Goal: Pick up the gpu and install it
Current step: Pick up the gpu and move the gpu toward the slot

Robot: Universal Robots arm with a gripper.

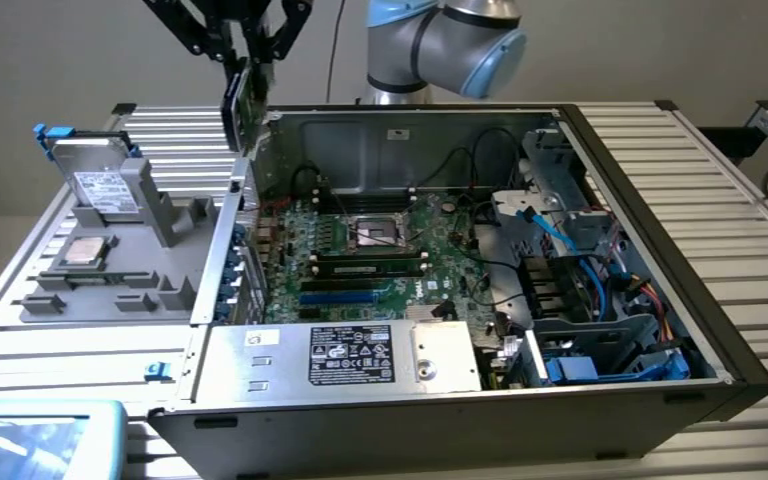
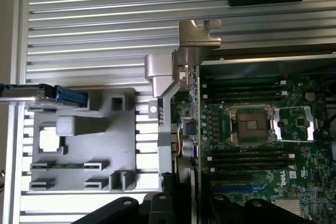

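At the near end of the open computer case (image 1: 684, 270), a labelled power supply (image 1: 357, 355) is seen in the exterior view. Behind it the motherboard (image 1: 371, 255) is laid flat, its processor socket (image 1: 377, 232) uncovered. On the exterior view's left of the case, a grey holder (image 1: 117, 285) is set on the slatted table (image 1: 718, 170), and a hard drive (image 1: 101, 185) is stood upright in it. Farther back, the gpu (image 1: 241, 115) is held on edge over the far corner of the case wall, above the motherboard and not seated in it, pinched by the gripper (image 1: 248, 70). In the wrist view its metal bracket (image 2: 198, 32) is seen against the table slats.
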